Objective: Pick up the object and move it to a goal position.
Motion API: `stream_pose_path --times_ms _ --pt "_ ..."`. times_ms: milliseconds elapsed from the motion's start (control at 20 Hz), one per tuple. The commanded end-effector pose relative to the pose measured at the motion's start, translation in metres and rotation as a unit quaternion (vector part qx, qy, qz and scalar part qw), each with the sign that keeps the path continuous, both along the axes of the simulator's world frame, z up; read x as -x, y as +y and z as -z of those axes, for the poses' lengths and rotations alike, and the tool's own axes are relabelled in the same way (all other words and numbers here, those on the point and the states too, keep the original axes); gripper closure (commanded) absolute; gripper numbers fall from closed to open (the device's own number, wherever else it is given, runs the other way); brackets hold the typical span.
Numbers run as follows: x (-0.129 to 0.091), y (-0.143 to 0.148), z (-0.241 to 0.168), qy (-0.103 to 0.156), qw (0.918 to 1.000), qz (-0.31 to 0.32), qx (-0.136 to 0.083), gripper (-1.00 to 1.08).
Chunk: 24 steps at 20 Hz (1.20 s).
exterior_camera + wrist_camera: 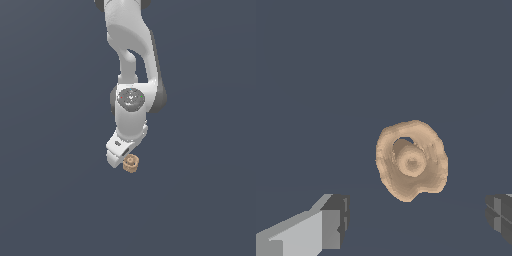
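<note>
Plain dark blue-grey surface (50, 200) fills whole background

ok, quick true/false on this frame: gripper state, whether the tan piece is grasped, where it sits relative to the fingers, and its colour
1. The gripper is open. True.
2. The fingers clamp the tan object. False: wide apart, neither touches it in the wrist view.
3. The object shows a round recessed top. True.
4. The object is red. False: tan.
5. In the exterior view the object is far from the gripper. False: right beside its tip.
</note>
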<state>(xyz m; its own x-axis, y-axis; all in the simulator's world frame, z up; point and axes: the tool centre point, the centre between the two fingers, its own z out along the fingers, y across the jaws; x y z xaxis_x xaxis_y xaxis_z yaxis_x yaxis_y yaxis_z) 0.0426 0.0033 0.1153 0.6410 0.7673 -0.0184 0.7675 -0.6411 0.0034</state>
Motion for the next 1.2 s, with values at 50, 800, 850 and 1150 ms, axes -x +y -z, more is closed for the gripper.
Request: stream_pose_path --times_ms 50,800,850,1150 --pt "-0.005 0.003 0.006 -0.001 0.9988 -0.049 -0.003 -0.92" --pt "-0.014 0.008 0.019 -0.003 0.9884 -0.152 -0.009 -0.92" --pt "-0.014 0.008 0.019 -0.003 0.9882 -0.153 -0.009 -0.92" --pt "-0.014 0.008 0.025 -0.003 0.9885 -0.151 -0.009 -0.92"
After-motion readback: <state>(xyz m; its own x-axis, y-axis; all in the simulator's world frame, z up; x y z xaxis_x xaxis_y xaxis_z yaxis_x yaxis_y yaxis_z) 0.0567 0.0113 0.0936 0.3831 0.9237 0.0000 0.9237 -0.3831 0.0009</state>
